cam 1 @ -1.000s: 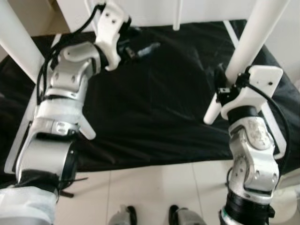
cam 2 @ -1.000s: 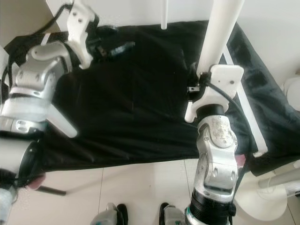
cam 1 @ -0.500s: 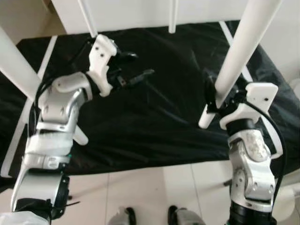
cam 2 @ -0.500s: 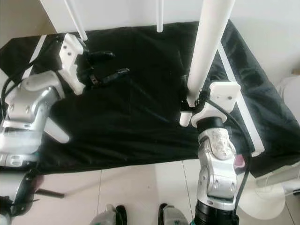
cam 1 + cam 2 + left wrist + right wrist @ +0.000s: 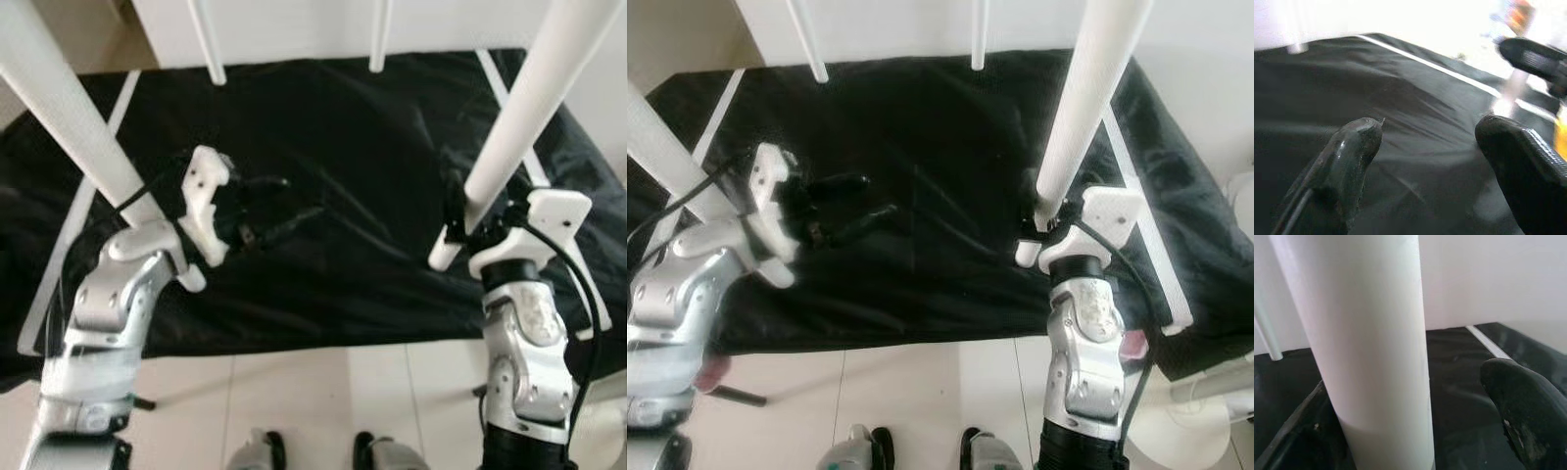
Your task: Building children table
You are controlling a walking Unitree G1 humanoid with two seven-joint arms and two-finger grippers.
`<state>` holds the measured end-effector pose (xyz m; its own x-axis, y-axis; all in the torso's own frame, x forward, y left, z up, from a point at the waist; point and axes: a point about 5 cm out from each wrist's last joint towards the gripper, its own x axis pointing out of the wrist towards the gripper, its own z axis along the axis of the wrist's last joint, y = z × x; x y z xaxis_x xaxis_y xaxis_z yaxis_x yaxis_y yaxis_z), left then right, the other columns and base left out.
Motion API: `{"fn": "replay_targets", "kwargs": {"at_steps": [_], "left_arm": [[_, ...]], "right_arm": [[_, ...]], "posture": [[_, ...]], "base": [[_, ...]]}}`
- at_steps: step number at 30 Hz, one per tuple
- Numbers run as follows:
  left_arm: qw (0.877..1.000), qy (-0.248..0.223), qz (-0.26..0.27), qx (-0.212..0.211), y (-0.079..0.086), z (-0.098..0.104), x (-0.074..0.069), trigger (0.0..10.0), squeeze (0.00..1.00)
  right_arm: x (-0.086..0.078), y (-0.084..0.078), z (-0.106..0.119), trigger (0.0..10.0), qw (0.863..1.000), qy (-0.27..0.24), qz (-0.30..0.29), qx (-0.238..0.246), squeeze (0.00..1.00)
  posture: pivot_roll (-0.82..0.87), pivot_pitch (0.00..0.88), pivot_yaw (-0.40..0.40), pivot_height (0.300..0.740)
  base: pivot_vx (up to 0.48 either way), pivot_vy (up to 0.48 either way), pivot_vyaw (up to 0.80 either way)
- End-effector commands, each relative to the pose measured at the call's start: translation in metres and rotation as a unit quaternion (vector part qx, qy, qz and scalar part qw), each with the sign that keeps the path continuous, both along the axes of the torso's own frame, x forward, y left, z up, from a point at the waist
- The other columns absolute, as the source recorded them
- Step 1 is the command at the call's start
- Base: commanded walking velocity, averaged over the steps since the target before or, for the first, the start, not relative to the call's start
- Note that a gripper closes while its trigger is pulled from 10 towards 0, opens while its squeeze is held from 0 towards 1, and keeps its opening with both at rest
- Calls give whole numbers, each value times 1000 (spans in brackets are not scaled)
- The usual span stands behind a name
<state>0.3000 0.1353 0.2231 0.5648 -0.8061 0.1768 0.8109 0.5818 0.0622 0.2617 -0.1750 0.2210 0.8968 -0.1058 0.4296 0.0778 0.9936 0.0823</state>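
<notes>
A black panel (image 5: 362, 147) with white side rails lies before me, and white legs stand up from it. My right gripper (image 5: 456, 217) is at the foot of the thick near-right leg (image 5: 529, 108). In the right wrist view that leg (image 5: 1366, 347) stands between the fingers (image 5: 1523, 406), one close to it and the other a gap away, so the gripper is open. My left gripper (image 5: 294, 199) hovers open over the left-middle of the panel, beside the near-left leg (image 5: 69, 108). Nothing lies between its fingers (image 5: 1352, 147).
Two thin white rods (image 5: 208, 44) (image 5: 380, 34) rise at the panel's far edge before a white wall. Pale floor tiles (image 5: 323, 401) and my feet (image 5: 260, 452) lie below the near edge. A round white base (image 5: 1176, 421) sits on the floor at the right.
My left gripper has drawn back from the far left corner toward me, down over the panel's left-middle. The right gripper stays at the leg. The camera has stayed still.
</notes>
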Motion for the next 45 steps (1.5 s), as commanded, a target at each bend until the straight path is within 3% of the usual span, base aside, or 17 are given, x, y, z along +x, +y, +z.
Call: {"fn": "replay_targets", "kwargs": {"at_steps": [1, 6, 11, 17, 24, 31, 45], "left_arm": [[999, 5, 28, -18, 5, 1, -2, 10000, 0], [999, 5, 32, -31, 12, -10, -19, 10000, 0], [998, 4, 62, -32, 25, -20, -27, 10000, 0], [984, -2, 165, -60, 36, -27, -26, 10000, 0], [973, -6, 221, -63, 40, -41, -37, 10000, 0], [973, -13, 226, -53, 38, -48, -45, 10000, 0], [967, -24, 245, -65, 37, -49, -46, 10000, 0]], "right_arm": [[-19, 4, -49, 10000, 996, 85, 0, 27, 0], [-25, 12, -52, 10000, 995, 74, 53, 39, 0], [-29, 6, -54, 10000, 996, 75, 49, 22, 0], [-44, -2, -66, 10000, 995, 92, 32, -2, 0], [-57, -2, -80, 10000, 993, 112, 43, -16, 0], [-59, -2, -81, 10000, 993, 110, 44, -23, 0], [-56, -3, -76, 10000, 994, 95, 41, -30, 0]], "posture": [[-12, 184, 49, 740], [-8, 183, 45, 740], [0, 182, 35, 740], [-5, 176, 24, 740], [-11, 164, 27, 740], [-9, 157, 28, 740], [-14, 156, 17, 740]], "base": [[0, 0, 0], [0, 0, 0], [0, 0, 0], [0, 0, 0], [0, 0, 0], [0, 0, 0], [0, 0, 0]]}}
